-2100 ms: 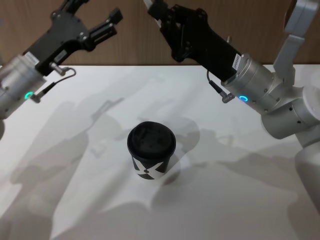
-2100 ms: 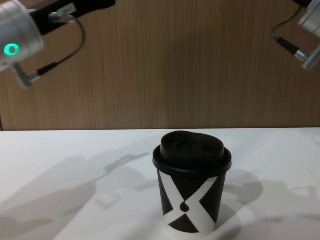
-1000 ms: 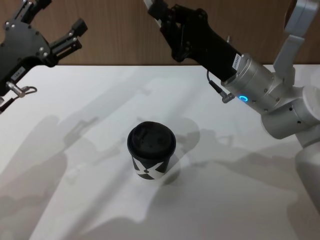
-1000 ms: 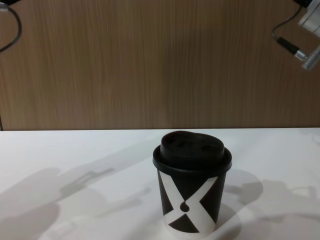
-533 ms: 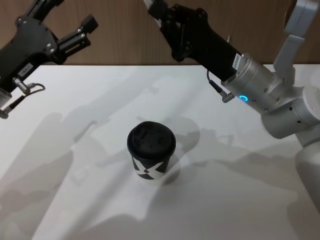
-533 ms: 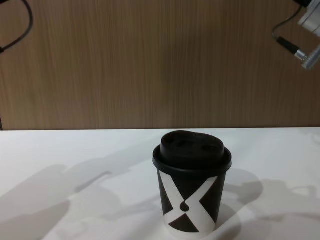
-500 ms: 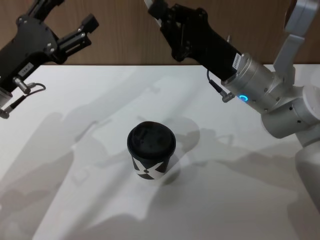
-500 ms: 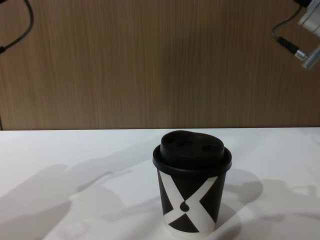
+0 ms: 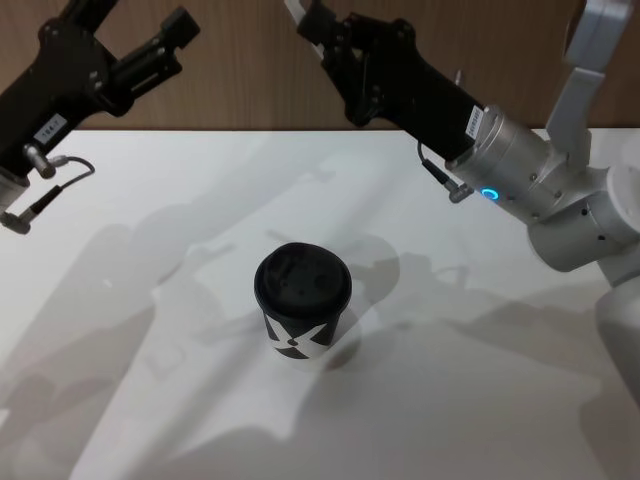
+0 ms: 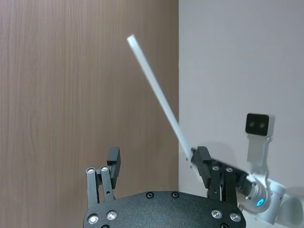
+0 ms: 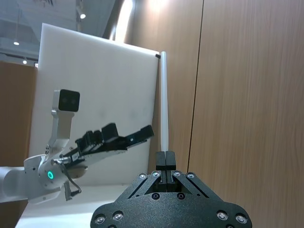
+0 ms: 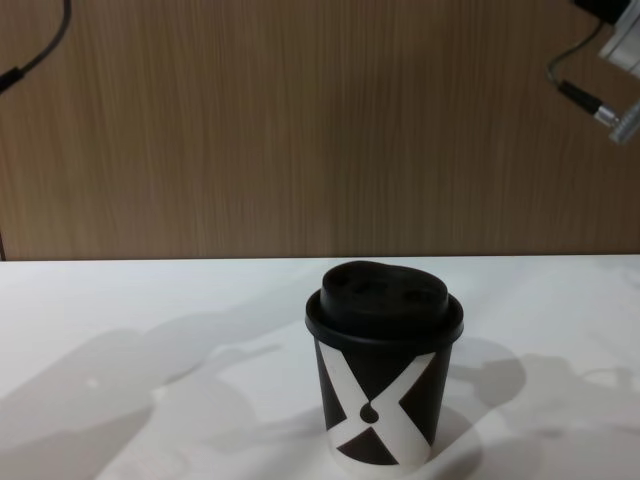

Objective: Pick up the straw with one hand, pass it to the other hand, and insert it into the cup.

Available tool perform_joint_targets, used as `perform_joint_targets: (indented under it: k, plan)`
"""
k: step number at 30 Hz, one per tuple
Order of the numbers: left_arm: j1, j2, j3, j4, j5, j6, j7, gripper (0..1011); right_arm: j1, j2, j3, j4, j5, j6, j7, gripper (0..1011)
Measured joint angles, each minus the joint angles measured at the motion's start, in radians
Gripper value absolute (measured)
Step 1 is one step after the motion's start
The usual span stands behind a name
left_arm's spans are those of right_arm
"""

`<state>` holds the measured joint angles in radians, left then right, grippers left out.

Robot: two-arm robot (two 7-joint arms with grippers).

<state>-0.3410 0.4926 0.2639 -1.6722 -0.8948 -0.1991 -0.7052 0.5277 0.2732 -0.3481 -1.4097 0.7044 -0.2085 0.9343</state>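
Note:
The black cup (image 9: 302,300) with its white X pattern and domed lid stands upright mid-table, also seen in the chest view (image 12: 385,370). My right gripper (image 9: 306,16) is raised high at the back centre and is shut on the white straw (image 11: 163,104). The straw runs straight out beyond the fingertips, and a short white bit of it (image 9: 291,8) shows at the top edge of the head view. My left gripper (image 9: 140,10) is raised at the back left, open and empty. In the left wrist view the straw (image 10: 159,99) slants past my open left gripper (image 10: 159,162).
The white table (image 9: 470,400) carries only arm shadows around the cup. A brown wood-panel wall (image 12: 300,120) closes the back. The right arm's silver links (image 9: 560,190) hang over the table's right side.
My left gripper swung out to the far left, then came back up and to the right, staying open. The right gripper has stayed almost still, holding the straw.

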Motion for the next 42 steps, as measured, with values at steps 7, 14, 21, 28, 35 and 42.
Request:
perform_joint_targets:
  k: [7,14,21,28,35,42]
  plan:
    - [-0.003,-0.003,0.001,-0.002,-0.037,0.009,-0.014,1001,0.008,0.014,-0.014,0.016,-0.004,0.019,0.006,5]
    - [-0.009,-0.008,0.008,-0.002,-0.063,0.015,-0.021,1001,0.019,0.019,-0.029,0.037,-0.002,0.030,0.018,5]
    - [-0.020,-0.015,0.017,0.009,-0.085,0.021,-0.025,1001,0.028,0.020,-0.038,0.055,0.005,0.032,0.027,5]
    - [-0.035,-0.022,0.027,0.029,-0.103,0.027,-0.029,1000,0.034,0.021,-0.042,0.070,0.015,0.031,0.032,5]
    - [-0.053,-0.030,0.038,0.053,-0.124,0.036,-0.034,1000,0.038,0.022,-0.045,0.080,0.025,0.026,0.035,5]
    - [-0.070,-0.039,0.051,0.073,-0.145,0.047,-0.044,1000,0.041,0.023,-0.047,0.086,0.033,0.022,0.038,5]
